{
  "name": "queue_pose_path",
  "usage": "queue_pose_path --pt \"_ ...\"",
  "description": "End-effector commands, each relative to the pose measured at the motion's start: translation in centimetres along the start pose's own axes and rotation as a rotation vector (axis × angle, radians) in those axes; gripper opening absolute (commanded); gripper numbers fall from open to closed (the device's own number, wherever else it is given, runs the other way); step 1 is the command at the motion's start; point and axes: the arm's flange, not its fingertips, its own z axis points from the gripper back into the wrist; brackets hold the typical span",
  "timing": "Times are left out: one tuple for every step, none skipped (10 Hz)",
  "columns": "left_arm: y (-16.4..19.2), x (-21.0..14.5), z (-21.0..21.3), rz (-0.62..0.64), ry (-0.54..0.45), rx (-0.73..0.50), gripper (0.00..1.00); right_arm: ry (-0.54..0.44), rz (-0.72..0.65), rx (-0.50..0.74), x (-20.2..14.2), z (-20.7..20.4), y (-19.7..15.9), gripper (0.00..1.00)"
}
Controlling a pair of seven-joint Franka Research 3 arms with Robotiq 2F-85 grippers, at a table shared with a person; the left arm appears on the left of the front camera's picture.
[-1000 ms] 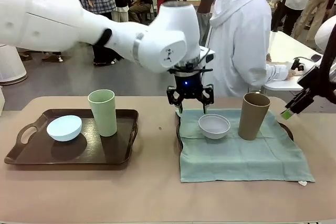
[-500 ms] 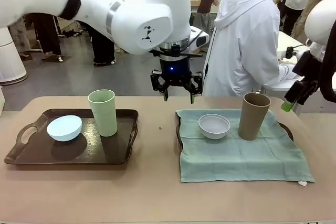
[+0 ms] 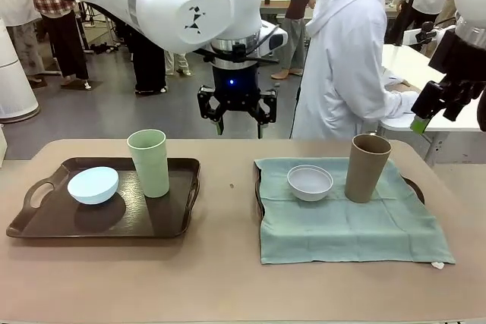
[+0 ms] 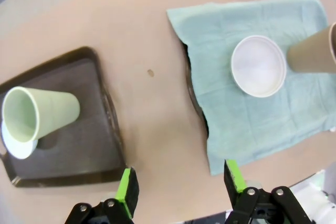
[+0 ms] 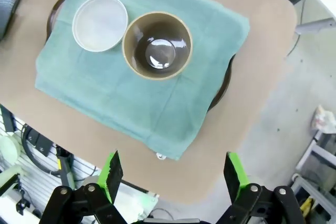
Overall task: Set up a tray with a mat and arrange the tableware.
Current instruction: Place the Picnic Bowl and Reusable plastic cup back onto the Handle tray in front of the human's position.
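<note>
With the robot's edge of the tan table (image 3: 228,278) as 6 o'clock and the person (image 3: 345,58) at 12, the left gripper (image 3: 238,125) hangs high over the middle of the table, jaws spread and empty. The right gripper (image 5: 172,174) hovers above the 3 o'clock end, likewise wide apart and carrying nothing.

The soft teal-green cloth mat (image 3: 349,225) lies over a dark tray (image 3: 259,191) at 3 o'clock. It bears the small round greyish-white bowl (image 3: 310,182) and, just beside it toward 3, the tall handleless brown cup (image 3: 367,168). The tall matte light green cup (image 3: 149,162) and the small round pale blue bowl (image 3: 93,185) stand on a bare dark brown handled tray (image 3: 106,239) at 9 o'clock, so that half of the tableware probably awaits moving.

The likeliest trouble is the green cup. Tall and narrow-footed, it would tip if a finger clipped its rim on the way down, or if it were pinched high and swung. It stands so near the blue bowl that a descending finger could knock the bowl; whether the two touch cannot be told. The bowl's smooth curved wall may slip from the pads. The loose mat hides the tray's rim, so a cup set near the edge could land tilted. Any dragging would ruck the cloth and could topple the brown cup.
</note>
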Motion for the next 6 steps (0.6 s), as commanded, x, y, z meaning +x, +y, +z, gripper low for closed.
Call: queue_pose_path --pt "-0.42 0.01 -0.97 -0.033 0.01 -0.002 0.85 0.007 0.008 0.019 0.61 -1.61 -0.88 1.0" --pt "-0.42 0.01 -0.97 -0.033 0.01 -0.002 0.85 0.007 0.008 0.019 0.61 -1.61 -0.88 1.0" --pt "-0.42 0.01 -0.97 -0.033 0.01 -0.002 0.85 0.007 0.008 0.019 0.61 -1.61 -0.88 1.0" --pt "-0.42 0.01 -0.97 -0.033 0.01 -0.002 0.85 0.007 0.008 0.019 0.61 -1.61 -0.88 1.0" --pt "-0.42 0.01 -0.97 -0.033 0.01 -0.002 0.85 0.007 0.008 0.019 0.61 -1.61 -0.88 1.0" --pt "-0.42 0.01 -0.97 -0.033 0.01 -0.002 0.85 0.007 0.008 0.019 0.61 -1.61 -0.88 1.0"
